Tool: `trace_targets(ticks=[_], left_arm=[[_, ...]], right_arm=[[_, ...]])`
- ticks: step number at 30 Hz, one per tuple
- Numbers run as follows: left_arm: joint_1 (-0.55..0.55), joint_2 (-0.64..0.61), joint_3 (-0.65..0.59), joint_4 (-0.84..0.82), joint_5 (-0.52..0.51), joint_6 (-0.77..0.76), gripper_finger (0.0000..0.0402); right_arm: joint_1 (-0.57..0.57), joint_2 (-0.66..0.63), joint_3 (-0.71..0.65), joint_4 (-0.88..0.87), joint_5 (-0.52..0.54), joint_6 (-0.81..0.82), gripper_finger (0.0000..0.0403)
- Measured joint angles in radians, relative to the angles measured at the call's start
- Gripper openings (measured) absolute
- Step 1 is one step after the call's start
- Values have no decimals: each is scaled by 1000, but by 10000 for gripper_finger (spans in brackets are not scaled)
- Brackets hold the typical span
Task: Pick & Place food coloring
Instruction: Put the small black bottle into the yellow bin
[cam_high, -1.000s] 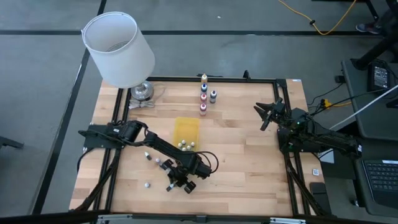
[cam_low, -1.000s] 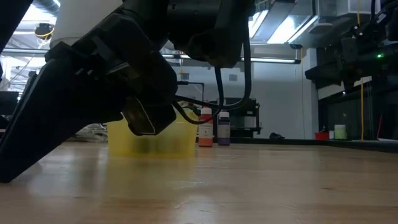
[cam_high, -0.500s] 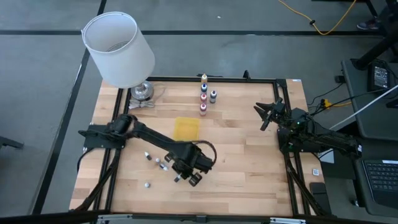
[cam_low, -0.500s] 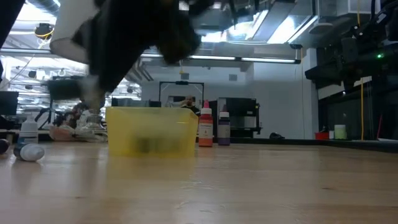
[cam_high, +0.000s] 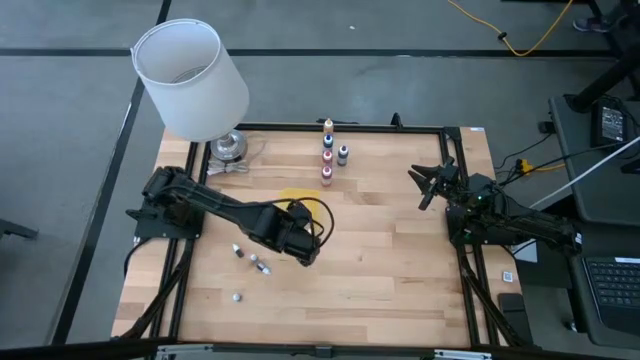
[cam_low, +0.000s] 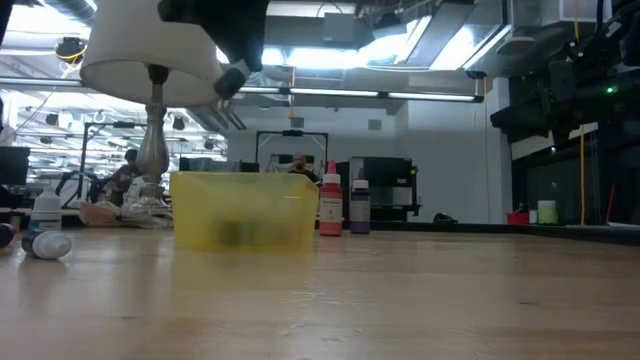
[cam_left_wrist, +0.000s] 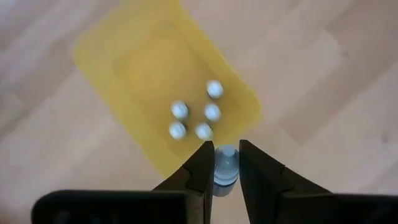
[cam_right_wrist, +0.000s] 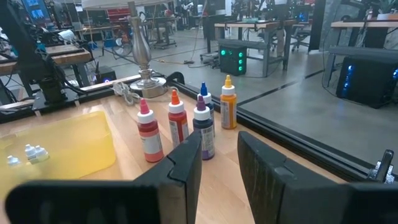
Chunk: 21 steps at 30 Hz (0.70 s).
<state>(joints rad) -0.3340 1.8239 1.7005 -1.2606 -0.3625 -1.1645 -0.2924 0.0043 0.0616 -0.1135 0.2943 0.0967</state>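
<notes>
High view. My left pincer (cam_high: 300, 238) hangs over the near end of the yellow tray (cam_high: 296, 200), wrist and cable covering most of it. Just beside me toward the left edge of the table lie two small bottles (cam_high: 254, 260), and a third (cam_high: 236, 296) sits farther off near the front edge. Well beyond the tray stands a row of taller dropper bottles (cam_high: 327, 158) by the far rail. My right pincer (cam_high: 428, 183) waits well apart at the right side of the table.

Low view. The tray (cam_low: 245, 210) stands in the middle with dark blurs inside it; I cannot make them out. Off to its side a capped bottle (cam_low: 46, 210) stands with another lying beside it. My own arm only shows as a dark shape overhead.

Left wrist view. My fingers (cam_left_wrist: 199, 168) are pinched on a small white-capped bottle (cam_left_wrist: 225, 167), held upright, its cap level with my tips. Straight beneath and ahead, five white caps (cam_left_wrist: 196, 117) sit clustered in the tray (cam_left_wrist: 146, 68).

Right wrist view. The right fingers (cam_right_wrist: 186, 163) stand nearly closed with nothing between them, facing the tall bottles (cam_right_wrist: 177, 123).

Progress, as I judge it: five delivered, one in hand over the tray awaiting release, at least three still loose on the table.
</notes>
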Motion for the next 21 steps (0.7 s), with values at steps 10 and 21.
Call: trace_targets(ticks=[10, 21], left_arm=[[-1, -43, -214, 229, -213, 136, 56], [9, -43, -470, 576, -349, 269, 56]], right_arm=[[0, 0, 0, 0, 0, 1, 106], [0, 0, 0, 0, 0, 2, 106]])
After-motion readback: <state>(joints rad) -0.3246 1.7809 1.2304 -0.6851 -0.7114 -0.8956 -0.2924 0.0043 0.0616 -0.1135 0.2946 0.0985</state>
